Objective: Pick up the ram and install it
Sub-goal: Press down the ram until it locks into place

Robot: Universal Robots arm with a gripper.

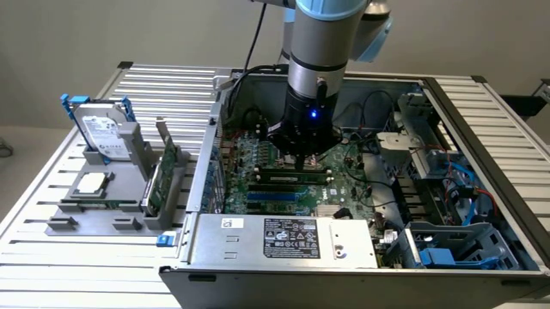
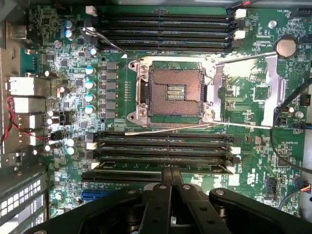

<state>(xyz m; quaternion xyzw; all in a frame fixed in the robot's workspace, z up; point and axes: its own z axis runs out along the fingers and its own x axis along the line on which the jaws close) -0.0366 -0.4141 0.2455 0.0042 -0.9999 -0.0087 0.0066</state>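
Note:
The ram [image 2: 131,166], a thin green stick, lies along the black motherboard slot [image 2: 161,174] closest to my gripper [image 2: 171,170]. It also appears as a dark green strip [image 1: 284,172] on the motherboard [image 1: 344,183]. My gripper [image 1: 301,164] hangs straight down inside the open computer case. Its two fingers are pressed together, shut, with their tips right on the middle of the stick's top edge. The fingers meet along the stick's length, not across its thickness, so nothing is held between them. The slot's part under the gripper body is hidden.
The open CPU socket [image 2: 174,92] sits between two banks of empty black slots [image 2: 165,24]. Cables [image 2: 287,126] run beside the board. The power supply [image 1: 284,238] is in front. Outside the case, a grey fixture [image 1: 94,212] holds a hard drive [image 1: 103,132], an expansion card [image 1: 165,170] and a CPU [image 1: 93,185].

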